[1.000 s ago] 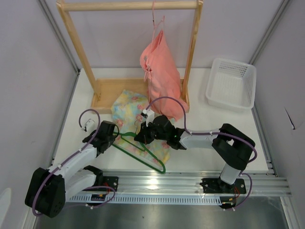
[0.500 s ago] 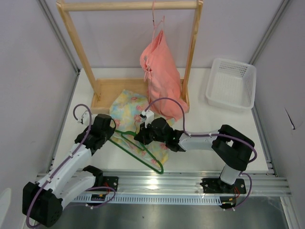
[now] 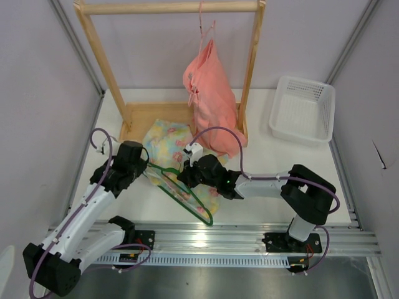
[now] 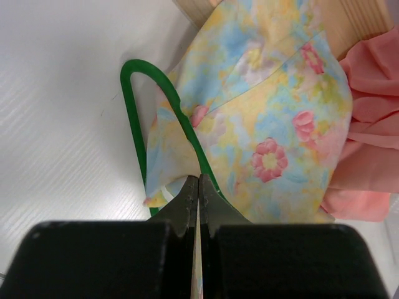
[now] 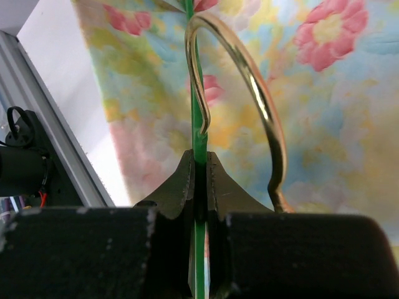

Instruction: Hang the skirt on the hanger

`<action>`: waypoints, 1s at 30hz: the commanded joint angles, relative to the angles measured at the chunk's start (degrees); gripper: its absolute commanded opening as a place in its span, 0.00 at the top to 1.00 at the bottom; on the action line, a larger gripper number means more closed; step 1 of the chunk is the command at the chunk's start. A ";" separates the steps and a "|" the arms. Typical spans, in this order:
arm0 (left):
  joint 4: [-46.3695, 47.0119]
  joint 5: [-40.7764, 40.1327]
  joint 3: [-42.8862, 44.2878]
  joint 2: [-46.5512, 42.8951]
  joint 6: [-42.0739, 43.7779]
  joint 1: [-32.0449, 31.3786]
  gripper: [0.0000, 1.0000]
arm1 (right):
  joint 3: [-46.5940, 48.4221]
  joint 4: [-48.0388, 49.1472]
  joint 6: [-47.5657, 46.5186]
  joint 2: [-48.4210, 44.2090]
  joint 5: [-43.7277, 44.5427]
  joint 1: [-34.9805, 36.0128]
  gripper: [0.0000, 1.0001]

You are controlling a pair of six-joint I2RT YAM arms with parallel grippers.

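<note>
Overhead, the soft pastel yellow, mint and blue flower-print skirt [image 3: 167, 138] lies crumpled on the table just ahead of both hands. My left gripper [image 3: 144, 171] is at its near edge. My right gripper [image 3: 183, 178] is beside it, on the dark green plastic triangular hanger [image 3: 194, 205] lying across the cloth.

In the left wrist view my fingers are pressed together at the hem with a pale sliver of cloth between them, so I read that as a pinch on the skirt. The hanger's rounded shoulder curves ahead and left of the tips.

In the right wrist view the fingers are clenched on the thin green bar, and the brass-coloured metal hook [image 5: 252, 93] arches just beyond them.

I judge I'm feeding the hanger's shoulder into the skirt. Next, the left should lift the hem open while the right slides the hanger in, gently.
</note>
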 commanded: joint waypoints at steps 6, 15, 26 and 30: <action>-3.92 -3.01 8.46 1.99 2.76 -0.51 1.00 | -0.88 -6.85 -4.02 -1.47 5.79 0.04 1.00; -5.42 -4.07 5.75 4.01 1.18 1.50 1.00 | -3.34 -8.61 -5.86 -3.67 7.28 0.31 1.00; 11.27 4.72 -12.28 7.34 1.36 11.36 1.00 | -1.94 -9.84 -6.75 -1.74 3.77 -0.13 1.00; 19.33 7.97 -13.43 12.70 4.07 12.24 0.88 | -1.85 -10.36 -7.01 -1.65 2.98 -0.57 1.00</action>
